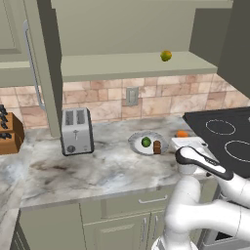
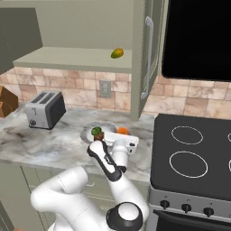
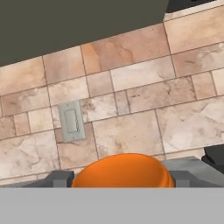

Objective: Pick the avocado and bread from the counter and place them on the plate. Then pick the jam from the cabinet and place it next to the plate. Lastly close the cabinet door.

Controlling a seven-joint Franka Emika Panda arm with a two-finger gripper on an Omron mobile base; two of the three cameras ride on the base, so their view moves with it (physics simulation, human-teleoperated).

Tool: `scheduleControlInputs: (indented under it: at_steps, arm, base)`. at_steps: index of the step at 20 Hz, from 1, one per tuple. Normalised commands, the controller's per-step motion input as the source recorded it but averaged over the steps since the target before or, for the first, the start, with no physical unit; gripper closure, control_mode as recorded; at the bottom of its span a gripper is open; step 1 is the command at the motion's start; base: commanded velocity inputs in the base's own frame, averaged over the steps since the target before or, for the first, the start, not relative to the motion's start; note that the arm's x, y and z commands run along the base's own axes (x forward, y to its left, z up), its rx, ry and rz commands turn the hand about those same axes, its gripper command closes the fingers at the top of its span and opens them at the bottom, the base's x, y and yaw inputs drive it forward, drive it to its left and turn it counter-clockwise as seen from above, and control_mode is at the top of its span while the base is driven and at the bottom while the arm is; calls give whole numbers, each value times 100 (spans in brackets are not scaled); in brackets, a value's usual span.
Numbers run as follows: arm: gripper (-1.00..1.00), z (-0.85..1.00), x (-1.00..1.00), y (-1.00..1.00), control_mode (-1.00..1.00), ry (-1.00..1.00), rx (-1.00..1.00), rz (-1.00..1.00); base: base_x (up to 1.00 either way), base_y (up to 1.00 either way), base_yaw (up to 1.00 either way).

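Jam [image 3: 124,170] sits grasped between the gripper's [image 2: 125,136] fingers, low over the counter [image 1: 97,171] at the plate's [image 1: 136,139] three o'clock; lower straight, then release, keeping off the rim

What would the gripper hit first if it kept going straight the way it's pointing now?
The orange jam already sits between the gripper fingers. Beyond it, the line runs to the tiled backsplash, near the grey wall outlet. Depth is unclear, but nothing else seems to stand in between.
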Motion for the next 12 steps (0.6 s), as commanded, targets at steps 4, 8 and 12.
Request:
scheduleControlInputs:
  at_steps: [4,8,12]
  arm:
    - [100,-21,26,-15,-100,0,0,0]
    - [100,-7,5,-2,-100,0,0,0]
    - [-100,-1,34,9,-100,0,0,-2]
  base:
    - [0,0,0]
    - [0,0,0]
    - [0,0,0]
